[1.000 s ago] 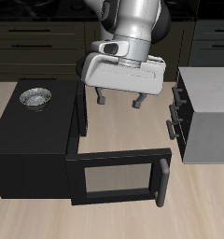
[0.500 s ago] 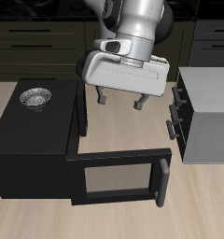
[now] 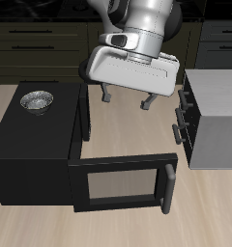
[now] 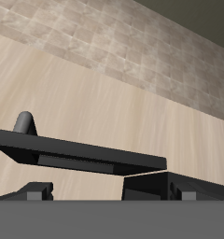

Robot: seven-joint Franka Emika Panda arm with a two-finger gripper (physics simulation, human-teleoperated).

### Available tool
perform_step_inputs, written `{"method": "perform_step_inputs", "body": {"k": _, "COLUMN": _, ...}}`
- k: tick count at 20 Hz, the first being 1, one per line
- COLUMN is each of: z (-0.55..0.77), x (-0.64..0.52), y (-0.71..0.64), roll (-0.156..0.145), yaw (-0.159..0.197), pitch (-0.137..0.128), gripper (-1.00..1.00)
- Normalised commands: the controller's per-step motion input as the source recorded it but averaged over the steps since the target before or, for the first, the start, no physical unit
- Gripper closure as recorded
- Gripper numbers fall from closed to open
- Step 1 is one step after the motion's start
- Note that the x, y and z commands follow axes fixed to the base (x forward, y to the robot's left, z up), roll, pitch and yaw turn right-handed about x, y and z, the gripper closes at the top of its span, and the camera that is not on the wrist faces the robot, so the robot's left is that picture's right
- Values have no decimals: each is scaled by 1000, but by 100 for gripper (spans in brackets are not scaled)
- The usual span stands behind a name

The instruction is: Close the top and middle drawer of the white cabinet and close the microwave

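Exterior view: spread, empty jaws (image 3: 127, 98) hang above the table between microwave (image 3: 31, 145) and white cabinet (image 3: 213, 118).

bare table (image 3: 128, 135) lay free under gripper (image 3: 127, 99) | microwave (image 3: 31, 154) door (image 3: 120, 183) swung out, blocked front | white cabinet (image 3: 217, 116) flanked

- microwave (image 3: 31, 145): black body, black-framed door (image 3: 123, 183) with greyish see-through window, dark bar handle (image 3: 168, 188)
- metal bowl (image 3: 37, 99) on the microwave top: shiny silver-grey, speckled inside
- white cabinet (image 3: 217, 121): pale grey-white, plain flat top, dark handles (image 3: 180, 116) on the face toward the microwave
- table (image 3: 128, 130): light wood-grain, pale beige planks
- robot arm (image 3: 147, 19): glossy white-grey shell; gripper (image 3: 127, 97) body light grey, fingers dark grey
- background cabinets (image 3: 41, 43): dark olive-black, long black handles
- wrist view: floor (image 4: 114, 42) past the table is beige-brown mottled tiles
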Motion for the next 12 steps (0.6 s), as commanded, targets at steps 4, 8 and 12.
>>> {"method": "perform_step_inputs", "body": {"k": 4, "z": 144, "x": 148, "y": -30, "roll": -25, "yaw": -48, "pitch": -29, "gripper": -100}}
{"method": "perform_step_inputs", "body": {"k": 8, "z": 87, "x": 123, "y": 5, "roll": -14, "yaw": -21, "pitch": -31, "gripper": -100}}
{"method": "perform_step_inputs", "body": {"k": 12, "z": 65, "x": 49, "y": 73, "roll": 3, "yaw": -44, "pitch": -16, "gripper": -100}}
